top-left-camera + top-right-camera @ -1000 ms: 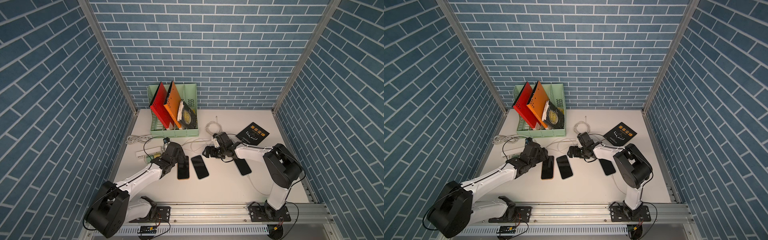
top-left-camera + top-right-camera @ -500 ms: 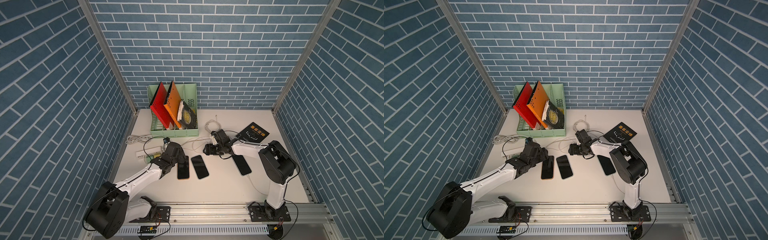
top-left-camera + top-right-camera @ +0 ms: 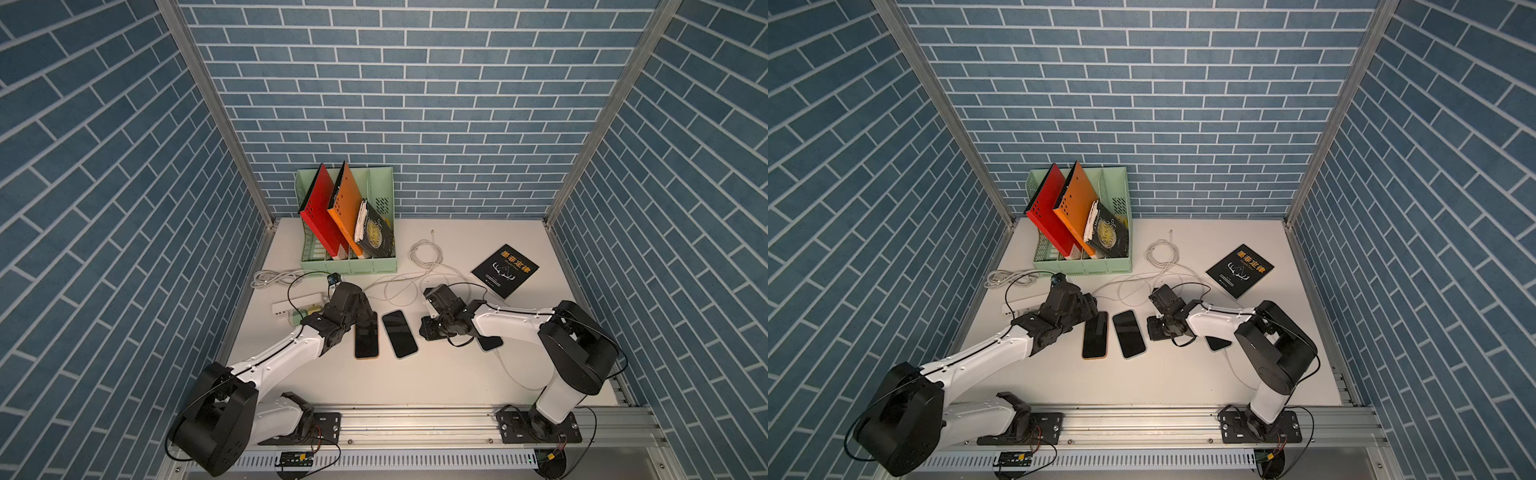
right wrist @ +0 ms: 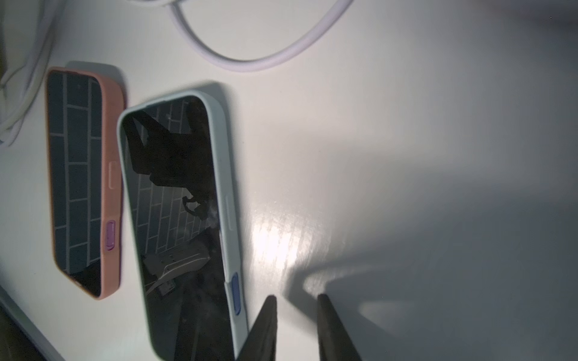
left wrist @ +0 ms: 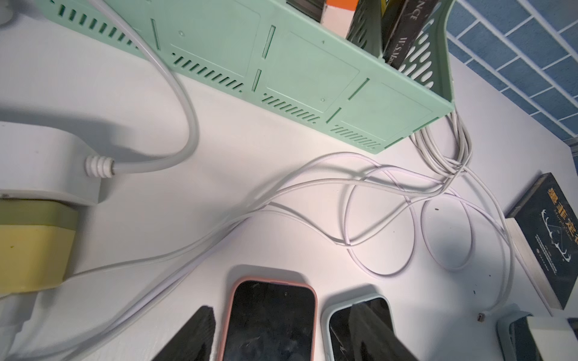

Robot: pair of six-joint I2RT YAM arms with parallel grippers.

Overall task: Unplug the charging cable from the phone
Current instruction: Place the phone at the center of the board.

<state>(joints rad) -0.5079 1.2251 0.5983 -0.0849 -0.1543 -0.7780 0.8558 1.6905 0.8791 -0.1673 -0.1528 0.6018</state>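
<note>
Three dark-screened phones lie face up. A pink-cased phone sits between the fingers of my left gripper, which is open astride its far end. A pale-blue-cased phone lies beside it. My right gripper is low beside that phone's long edge, jaws narrowly open on nothing. My right arm mostly hides the third phone. White charging cables tangle behind the phones. A white cable runs from the third phone's near end, as if plugged in. A loose connector lies on the table.
A green file rack with folders stands at the back. A white power strip and a yellow-green charger lie left of my left gripper. A black book lies at the back right. A thin cable curves toward the front right.
My right gripper has come forward from the cable tangle and down beside the pale-blue-cased phone, its jaws narrowing from wide. The left arm has stayed still.
</note>
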